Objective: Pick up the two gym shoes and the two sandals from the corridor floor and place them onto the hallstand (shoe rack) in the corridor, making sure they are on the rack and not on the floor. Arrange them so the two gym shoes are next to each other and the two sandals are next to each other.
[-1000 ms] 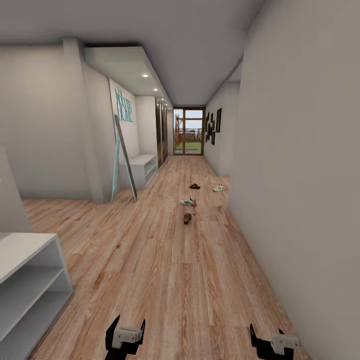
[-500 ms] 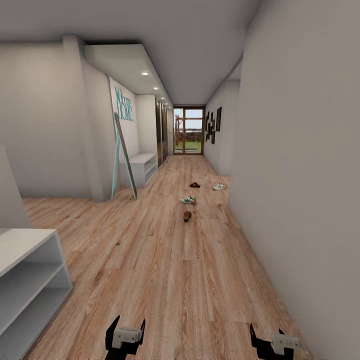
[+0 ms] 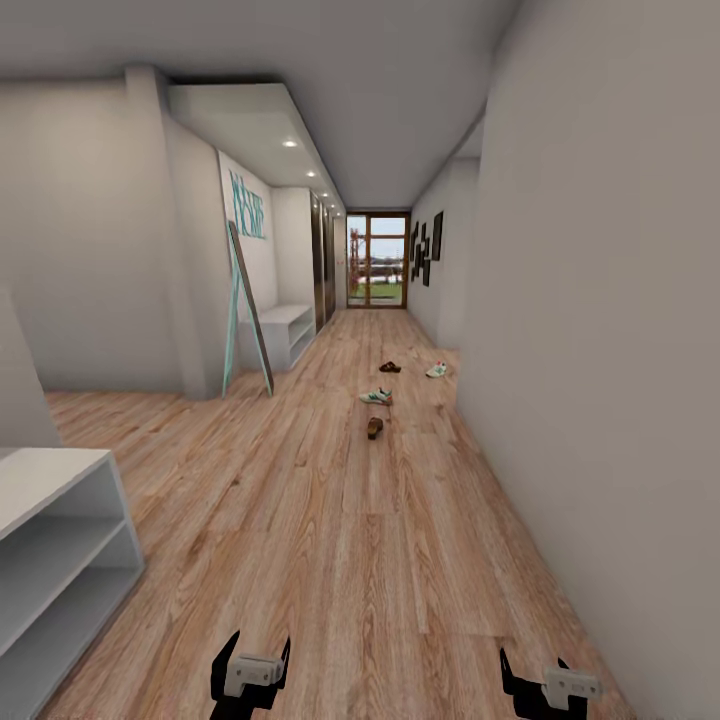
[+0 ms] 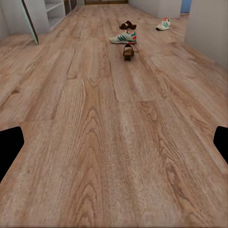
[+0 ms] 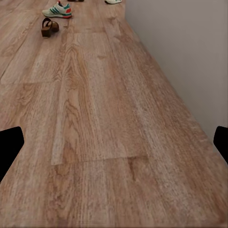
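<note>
We see all four pieces of footwear lying on the floor (image 3: 300, 520) near the middle of the head view, well ahead of us and close to the right-hand wall (image 3: 600, 350). The near sandal (image 3: 375, 428) lies lowest of the group, the near shoe (image 3: 376, 397) just above it, the far sandal (image 3: 389, 367) higher still, and the far shoe (image 3: 437, 370) to its right beside the wall. The rack (image 3: 280, 335) stands at the left of the corridor, past a leaning mirror (image 3: 248, 310); another white shelf unit (image 3: 60, 540) fills the lower left corner. Our left gripper (image 3: 250, 668) and right gripper (image 3: 545, 678) hang at the bottom edge of the frame, both spread wide and carrying nothing. We judge each shoe light and fairly firm through the sole, with a soft upper, so pinching across the heel collar or the sides of the midfoot should hold it well. Each sandal looks lighter and flatter; its wide strap is probably the best place to clamp, since the footbed edge offers little to bite and may slip.
</note>
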You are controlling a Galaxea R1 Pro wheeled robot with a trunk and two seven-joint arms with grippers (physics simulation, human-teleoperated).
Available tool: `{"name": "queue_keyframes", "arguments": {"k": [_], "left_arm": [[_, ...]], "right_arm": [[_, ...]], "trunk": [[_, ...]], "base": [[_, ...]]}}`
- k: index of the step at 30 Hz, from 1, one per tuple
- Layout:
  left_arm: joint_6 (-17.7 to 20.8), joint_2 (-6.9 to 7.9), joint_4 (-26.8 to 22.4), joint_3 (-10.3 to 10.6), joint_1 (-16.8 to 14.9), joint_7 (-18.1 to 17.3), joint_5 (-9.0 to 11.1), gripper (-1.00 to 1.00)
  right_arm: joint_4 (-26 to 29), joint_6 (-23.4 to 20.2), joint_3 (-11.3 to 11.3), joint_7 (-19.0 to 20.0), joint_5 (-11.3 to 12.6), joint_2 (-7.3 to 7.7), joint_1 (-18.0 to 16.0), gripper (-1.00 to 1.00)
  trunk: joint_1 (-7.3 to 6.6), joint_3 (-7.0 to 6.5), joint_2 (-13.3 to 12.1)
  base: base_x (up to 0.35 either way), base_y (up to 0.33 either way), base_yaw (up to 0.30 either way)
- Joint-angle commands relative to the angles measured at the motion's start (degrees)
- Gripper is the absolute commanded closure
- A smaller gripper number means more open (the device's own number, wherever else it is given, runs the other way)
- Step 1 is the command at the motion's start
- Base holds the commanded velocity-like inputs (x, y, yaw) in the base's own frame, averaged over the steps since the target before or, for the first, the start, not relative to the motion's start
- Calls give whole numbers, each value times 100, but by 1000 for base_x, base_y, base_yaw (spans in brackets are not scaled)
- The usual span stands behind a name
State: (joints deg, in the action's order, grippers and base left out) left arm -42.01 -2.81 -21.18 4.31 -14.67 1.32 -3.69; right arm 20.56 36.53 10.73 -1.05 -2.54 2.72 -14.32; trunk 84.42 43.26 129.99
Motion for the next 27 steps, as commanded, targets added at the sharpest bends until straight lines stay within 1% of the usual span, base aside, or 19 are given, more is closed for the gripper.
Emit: {"name": "queue_keyframes", "arguments": {"k": [1, 27], "left_arm": [[0, 0, 0, 0, 0, 0, 0, -100], [0, -1, 0, -1, 0, 2, 0, -100]], "right_arm": [[0, 1, 0, 0, 0, 0, 0, -100], [0, -2, 0, 0, -1, 0, 0, -100]], "trunk": [[23, 18, 42], [594, 485, 1084]], "base": [[0, 0, 0], [0, 0, 0]]}}
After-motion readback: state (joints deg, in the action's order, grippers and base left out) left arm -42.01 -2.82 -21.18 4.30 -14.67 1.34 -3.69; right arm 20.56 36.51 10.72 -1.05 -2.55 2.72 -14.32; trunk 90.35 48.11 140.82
